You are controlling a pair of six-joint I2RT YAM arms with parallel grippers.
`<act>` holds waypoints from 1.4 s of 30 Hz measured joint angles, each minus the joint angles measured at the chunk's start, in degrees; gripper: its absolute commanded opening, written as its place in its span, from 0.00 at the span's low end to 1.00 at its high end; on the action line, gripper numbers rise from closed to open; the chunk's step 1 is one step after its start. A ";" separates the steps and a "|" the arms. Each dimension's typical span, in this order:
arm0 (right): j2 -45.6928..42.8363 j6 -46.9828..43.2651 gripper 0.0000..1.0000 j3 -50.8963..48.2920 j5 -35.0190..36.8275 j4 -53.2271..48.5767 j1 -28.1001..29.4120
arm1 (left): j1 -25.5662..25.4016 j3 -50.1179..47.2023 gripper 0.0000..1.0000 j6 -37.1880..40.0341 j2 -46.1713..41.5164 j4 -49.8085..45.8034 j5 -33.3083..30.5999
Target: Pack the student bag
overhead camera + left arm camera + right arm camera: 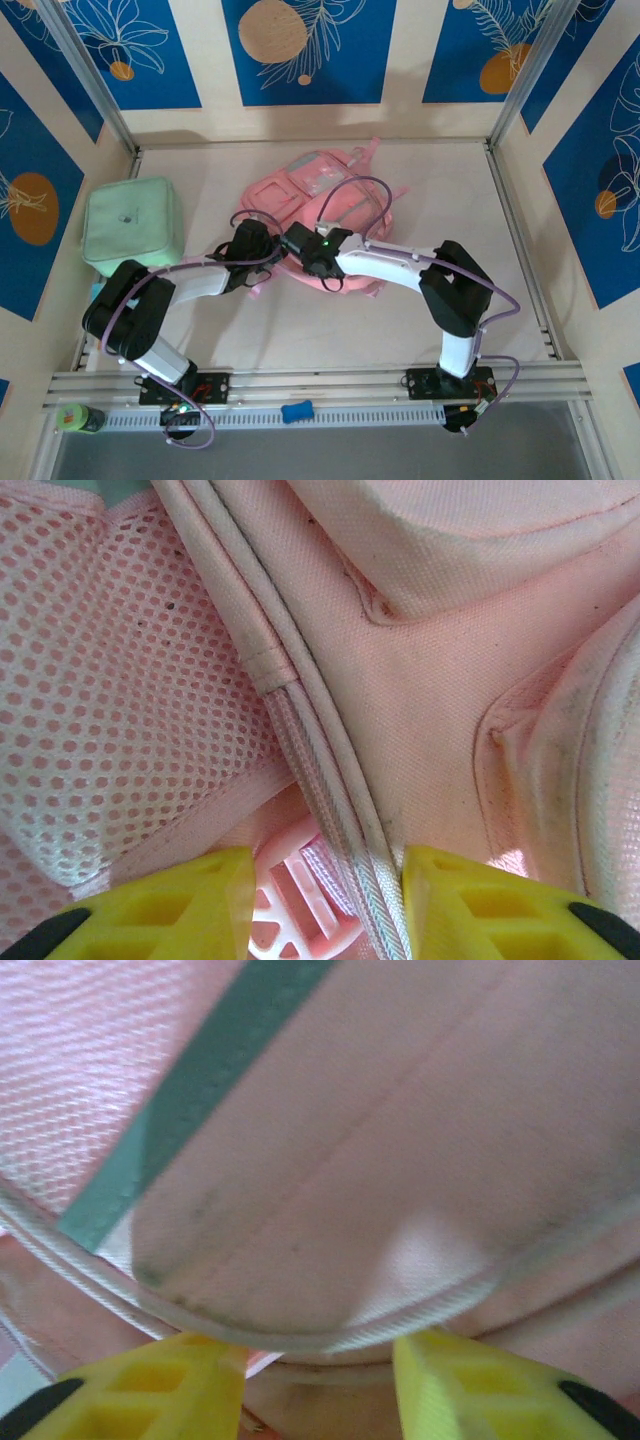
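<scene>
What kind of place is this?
Probably a robot practice booth: a left arm and right arm bolted to a metal rail, blue flowered wall panels all around, a pink backpack on the table.

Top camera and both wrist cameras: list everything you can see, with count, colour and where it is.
backpack: one, pink with grey-white panels, middle of the table
soft case: one, mint green, left side of the table, apart from the backpack
small block: one, blue, on the near rail between the arm bases
bottle-like thing: one, green and yellow, near left corner, too small to identify
table: one, off-white
wall panels: several, blue with orange circles, around the table
left arm: one, black and white, reaching to the backpack
right arm: one, black and white, reaching to the backpack
left tool: yellow fingers apart, at a piped seam
right tool: yellow fingers apart, at a rounded edge
</scene>
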 measured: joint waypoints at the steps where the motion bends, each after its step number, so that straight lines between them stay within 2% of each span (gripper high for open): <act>1: -0.63 -0.11 0.39 -0.72 0.09 -0.02 -0.11 | -0.02 0.00 0.43 0.00 0.00 0.02 0.00; 3: -2.16 -1.03 0.35 -2.14 -0.07 0.20 -0.66 | -0.02 0.00 0.43 0.00 0.00 0.15 -0.02; 11: -3.04 -6.10 0.34 -3.10 -2.23 3.13 -1.33 | -0.02 0.00 0.43 0.02 0.00 0.17 -0.28; 20: -1.57 -3.28 0.51 -1.31 -2.62 2.97 -1.01 | -0.13 -0.02 0.43 -0.46 0.00 0.68 -0.46; 30: 1.09 -3.04 0.62 2.56 -2.10 4.83 0.20 | -0.33 -0.04 0.43 -0.85 -0.02 1.03 -0.52; 34: 1.57 -1.73 0.60 3.17 -1.73 4.07 0.02 | -0.33 -0.09 0.43 -0.85 -0.13 1.01 -0.90; 38: 3.32 0.68 0.52 4.24 -0.44 2.36 0.09 | -0.33 -0.09 0.44 -0.90 -0.20 1.03 -0.94; 42: 5.03 2.86 0.52 5.11 1.20 1.09 0.50 | -0.33 -0.48 0.44 -1.44 -0.20 1.51 -1.22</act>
